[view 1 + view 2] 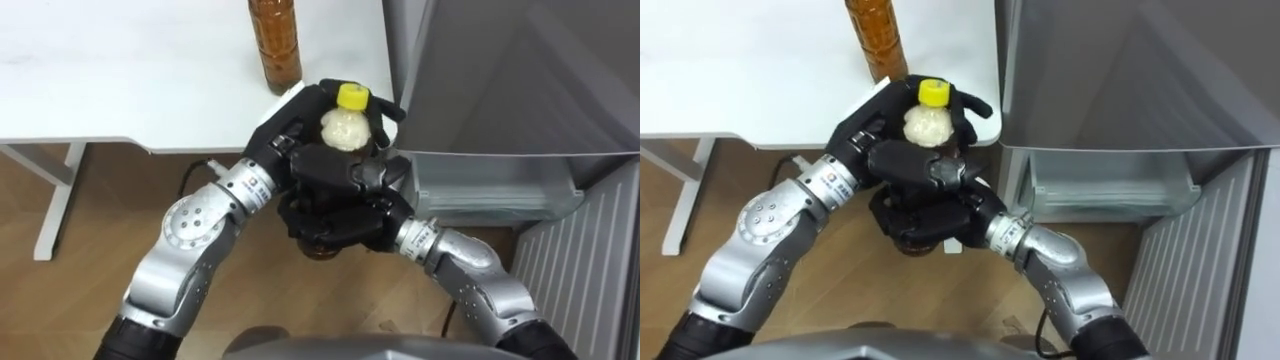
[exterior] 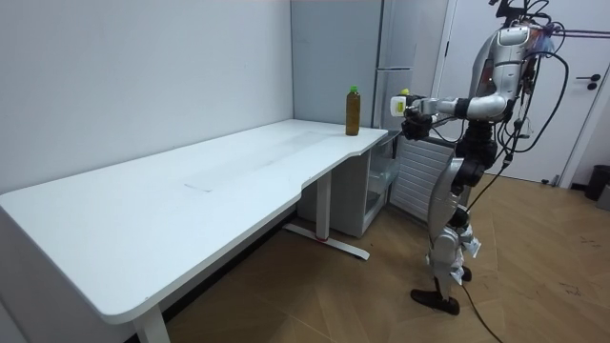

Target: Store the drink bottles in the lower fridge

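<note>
The left hand (image 1: 287,135) and right hand (image 1: 342,212) both curl around one yellow-capped bottle (image 1: 345,126), held upright beside the open lower fridge (image 1: 490,190), while one amber bottle (image 1: 275,45) stands on the white table (image 1: 120,70).

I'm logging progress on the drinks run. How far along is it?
Done: the lower fridge stands open. In hand: the left hand and right hand are both curled round the yellow-capped bottle, held up in front of the opening, not yet inside. Left: placing that bottle, then the brown bottle standing on the white table. Whether any drink is already inside cannot be told.
</note>
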{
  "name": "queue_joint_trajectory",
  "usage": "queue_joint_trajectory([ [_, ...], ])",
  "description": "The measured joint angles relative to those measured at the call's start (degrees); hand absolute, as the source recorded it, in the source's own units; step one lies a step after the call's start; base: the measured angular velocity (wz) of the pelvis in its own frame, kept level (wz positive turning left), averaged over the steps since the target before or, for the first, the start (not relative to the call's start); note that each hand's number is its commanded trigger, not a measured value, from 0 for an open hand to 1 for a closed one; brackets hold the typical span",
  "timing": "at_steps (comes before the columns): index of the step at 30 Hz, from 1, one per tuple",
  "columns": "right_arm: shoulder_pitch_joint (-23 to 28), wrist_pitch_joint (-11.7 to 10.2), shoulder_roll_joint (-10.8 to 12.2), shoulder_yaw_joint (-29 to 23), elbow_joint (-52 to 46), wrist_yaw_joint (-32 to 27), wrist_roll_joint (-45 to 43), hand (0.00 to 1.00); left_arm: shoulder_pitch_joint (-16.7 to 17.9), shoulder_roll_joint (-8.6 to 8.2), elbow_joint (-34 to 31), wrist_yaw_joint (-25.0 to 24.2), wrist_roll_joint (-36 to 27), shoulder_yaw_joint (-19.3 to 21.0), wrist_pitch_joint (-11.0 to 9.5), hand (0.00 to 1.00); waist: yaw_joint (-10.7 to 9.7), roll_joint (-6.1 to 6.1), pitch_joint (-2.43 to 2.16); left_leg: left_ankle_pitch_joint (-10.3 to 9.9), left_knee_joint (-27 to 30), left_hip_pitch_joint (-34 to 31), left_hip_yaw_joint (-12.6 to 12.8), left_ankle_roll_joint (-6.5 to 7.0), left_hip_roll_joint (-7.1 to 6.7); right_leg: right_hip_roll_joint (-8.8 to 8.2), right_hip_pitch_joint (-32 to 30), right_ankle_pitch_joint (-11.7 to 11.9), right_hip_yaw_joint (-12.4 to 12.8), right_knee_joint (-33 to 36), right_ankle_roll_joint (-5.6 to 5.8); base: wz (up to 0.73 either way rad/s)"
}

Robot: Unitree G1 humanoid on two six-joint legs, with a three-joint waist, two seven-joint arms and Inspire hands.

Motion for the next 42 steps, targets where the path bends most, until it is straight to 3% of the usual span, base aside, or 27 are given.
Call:
queue_joint_trajectory([
  [3, 0.71, 0.58, -0.44, 0.01, 0.03, -0.08, -0.46, 1.0, 0.0, -0.02, -2.01, -0.15, 1.85, 0.94, -0.28, 0.0, 0.11, 0.12, 0.08, 0.0, 0.0, 0.0, -0.02, 0.0, -0.02, 0.0, -0.02, 0.0, -0.01, -0.03, 0.0, 0.0],
  [5, 2.04, 2.97, -1.6, 0.0, 0.3, -0.8, -2.19, 1.0, -0.08, -0.5, -5.12, -0.36, 1.98, 1.75, -3.13, 0.0, 0.34, 0.14, 0.09, 0.0, -0.09, 0.14, -0.02, -0.01, -0.03, 0.0, 0.02, 0.0, -0.02, -0.02, 0.01, 0.0],
  [7, 2.76, 3.97, -2.32, -0.05, 0.3, -1.25, -6.18, 1.0, -0.22, -0.65, -6.66, -0.43, 3.39, 1.83, -5.69, 0.0, 0.21, 0.15, 0.11, 0.0, -0.17, 0.32, -0.01, -0.01, -0.04, 0.0, 0.15, -0.01, -0.08, -0.03, 0.01, 0.0],
  [9, 3.08, 4.47, -2.65, -0.75, 0.27, -1.49, -11.87, 1.0, -0.32, -0.63, -7.54, -0.72, 7.23, 1.9, -6.53, 0.0, 0.23, 0.14, 0.13, 0.01, -0.68, 0.89, 0.07, -0.01, -0.05, -0.01, 0.37, -0.01, -0.01, 0.01, 0.01, -0.03],
  [12, 3.06, 4.98, -4.34, -2.24, -0.54, -1.79, -20.05, 1.0, -0.14, 0.59, -7.63, -0.92, 16.56, 1.84, -6.57, 0.0, 0.35, 0.25, 0.25, 0.0, -1.24, 1.25, 0.21, -0.01, -0.05, -0.01, 0.73, -0.03, 0.27, -0.01, 0.05, -0.03],
  [14, 3.12, 5.07, -6.87, -4.14, -3.16, -0.73, -26.6, 1.0, -0.03, 2.59, -7.58, -0.93, 25.2, 1.85, -6.58, 0.0, 0.2, 0.23, 0.5, 0.05, -1.38, 1.45, 0.17, -0.03, -0.1, -0.02, 0.63, -0.03, 0.35, -0.02, 0.05, 0.0],
  [17, 3.11, 5.07, -9.75, -6.43, -7.55, 0.23, -31.78, 1.0, 0.25, 5.84, -7.49, -0.9, 30.96, 2.05, -6.75, 0.0, 0.13, 0.05, 0.61, 0.19, -1.68, 1.84, 0.17, -0.06, -0.12, -0.04, 0.89, -0.03, 0.26, -0.05, 0.05, 0.0],
  [19, 3.07, 5.03, -10.75, -7.66, -9.03, 0.28, -33.61, 1.0, 0.26, 7.12, -7.49, -0.82, 32.14, 1.95, -7.06, 0.0, 0.1, -0.24, 0.74, 0.19, -1.85, 2.19, 0.23, -0.06, -0.12, -0.05, 1.15, -0.06, 0.33, -0.07, 0.09, 0.0],
  [25, 3.49, 5.03, -11.35, -8.45, -10.45, 0.66, -36.69, 1.0, 0.27, 7.28, -7.5, 0.76, 32.35, 1.73, -7.89, 0.0, 0.2, -1.42, 0.51, 0.19, -1.54, 2.03, 0.33, -0.05, -0.16, -0.1, 0.97, -0.08, 0.39, -0.08, 0.12, 0.0],
  [30, 4.98, 5.03, -11.62, -10.17, -13.44, 0.9, -36.68, 1.0, 0.27, 7.19, -7.54, 3.7, 32.35, 2.49, -8.87, 0.0, 0.02, -0.88, 0.14, 0.18, -1.32, 1.84, 0.21, -0.05, -0.16, -0.13, 0.9, -0.07, 0.23, 0.03, 0.11, 0.0],
  [33, 5.27, 4.95, -11.52, -11.13, -13.73, 0.1, -36.68, 1.0, 0.26, 7.0, -7.67, 6.31, 32.37, 3.28, -10.9, 0.0, 0.14, -0.13, -0.32, 0.18, -1.35, 2.18, 0.22, -0.05, -0.16, -0.15, 1.09, -0.07, 0.29, 0.02, 0.11, 0.0],
  [36, 7.38, 4.1, -11.44, -13.31, -13.73, -0.36, -36.85, 1.0, 0.32, 6.69, -9.33, 8.45, 32.41, 7.5, -12.72, 0.0, 1.35, 0.51, -0.53, 0.21, -1.65, 2.6, 0.24, -0.07, -0.15, -0.1, 1.21, -0.07, 0.45, -0.01, 0.11, -0.04],
  [40, 12.53, 3.69, -11.19, -16.29, -13.52, -0.87, -39.75, 1.0, 0.94, 6.55, -12.37, 15.46, 32.39, 17.13, -17.27, 0.0, 3.11, 0.72, -0.21, 0.3, -2.76, 4.88, 0.37, -0.13, -0.18, -0.07, 3.21, -0.1, 0.58, -0.58, 0.15, -0.02],
  [42, 14.5, 3.62, -10.39, -18.24, -13.48, -0.83, -41.79, 1.0, 1.29, 5.81, -13.59, 18.34, 33.22, 21.9, -18.27, 0.0, 3.49, 0.63, -0.18, 0.28, -2.85, 4.95, 0.3, -0.15, -0.23, -0.05, 3.47, -0.11, 0.38, -1.12, 0.17, 0.0],
])
